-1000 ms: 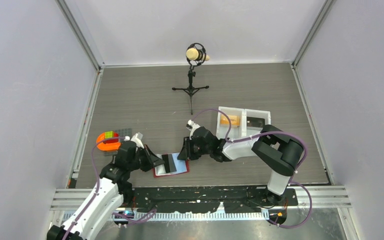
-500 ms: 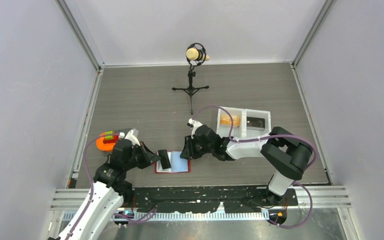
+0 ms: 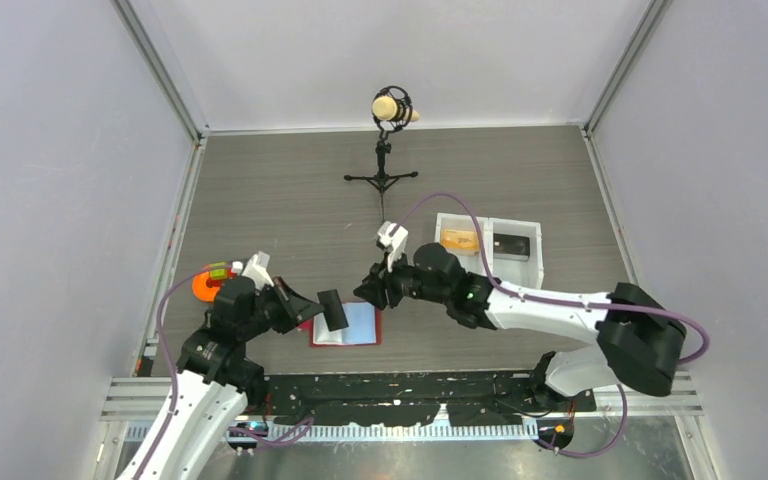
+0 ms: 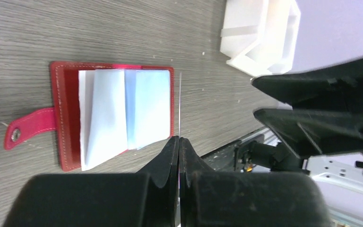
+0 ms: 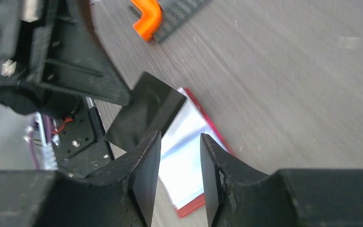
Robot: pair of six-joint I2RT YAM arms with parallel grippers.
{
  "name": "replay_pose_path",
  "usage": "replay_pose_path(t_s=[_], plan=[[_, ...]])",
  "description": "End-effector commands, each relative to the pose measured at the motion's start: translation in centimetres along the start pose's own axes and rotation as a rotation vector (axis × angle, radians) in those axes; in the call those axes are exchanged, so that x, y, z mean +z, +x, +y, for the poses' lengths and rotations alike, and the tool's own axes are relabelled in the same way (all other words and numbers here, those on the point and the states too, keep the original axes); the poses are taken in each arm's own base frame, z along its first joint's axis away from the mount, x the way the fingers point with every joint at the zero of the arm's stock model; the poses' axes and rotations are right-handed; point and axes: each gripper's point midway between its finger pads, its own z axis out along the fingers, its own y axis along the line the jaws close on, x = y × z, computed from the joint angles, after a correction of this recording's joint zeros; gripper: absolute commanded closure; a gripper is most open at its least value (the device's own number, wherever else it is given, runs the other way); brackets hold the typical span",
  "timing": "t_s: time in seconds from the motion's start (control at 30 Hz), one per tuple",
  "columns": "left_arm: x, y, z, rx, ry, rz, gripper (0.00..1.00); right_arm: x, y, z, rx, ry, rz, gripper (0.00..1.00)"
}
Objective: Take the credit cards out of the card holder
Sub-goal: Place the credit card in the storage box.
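The red card holder (image 3: 358,326) lies open on the table, pale blue pockets up; it also shows in the left wrist view (image 4: 65,111) and the right wrist view (image 5: 192,129). My left gripper (image 3: 312,304) is shut on a dark grey credit card (image 3: 333,309) and holds it above the holder's left side. That card shows edge-on as a thin line (image 4: 180,106) between my shut left fingers, and as a dark sheet (image 5: 144,112) in the right wrist view. My right gripper (image 3: 369,293) is open and empty, well above the holder's right edge. No pink-red card shows.
A white two-compartment tray (image 3: 487,220) stands at the right, with an orange block (image 3: 459,240) in one bin and a dark item in the other. An orange piece (image 3: 203,286) sits on a grey plate at the left. A microphone stand (image 3: 383,178) is at the back.
My left gripper has drawn the dark grey card out of the holder and lifted it clear. My right gripper has come up off the holder's right edge.
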Motion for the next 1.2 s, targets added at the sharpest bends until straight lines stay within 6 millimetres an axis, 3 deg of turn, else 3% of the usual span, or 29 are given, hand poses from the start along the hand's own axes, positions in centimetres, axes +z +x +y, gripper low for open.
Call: replay_pose_path(t_s=[0.0, 0.07, 0.2, 0.47, 0.83, 1.17], plan=[[-0.8, -1.2, -2.7, -0.165, 0.092, -0.056, 1.00, -1.8, -4.2, 2.5, -0.496, -0.062, -0.240, 0.55], [-0.7, -1.4, -3.0, -0.241, 0.125, -0.076, 1.00, -2.5, -4.5, 3.1, -0.677, -0.059, -0.322, 0.53], [-0.2, -1.2, -2.4, -0.390, 0.126, -0.082, 1.00, -3.4, -4.5, 3.6, -0.863, -0.051, -0.371, 0.49], [0.1, -0.6, -2.6, -0.522, 0.142, -0.040, 1.00, -3.7, -1.1, 5.6, -1.160, -0.149, -0.313, 0.47], [0.3, -0.2, -2.9, -0.602, 0.166, -0.002, 1.00, -2.2, 1.3, 5.5, -1.320, -0.103, -0.209, 0.48], [0.4, 0.1, -2.9, -0.651, 0.194, 0.014, 1.00, -1.0, 0.9, 5.1, -1.331, -0.015, -0.223, 0.55]])
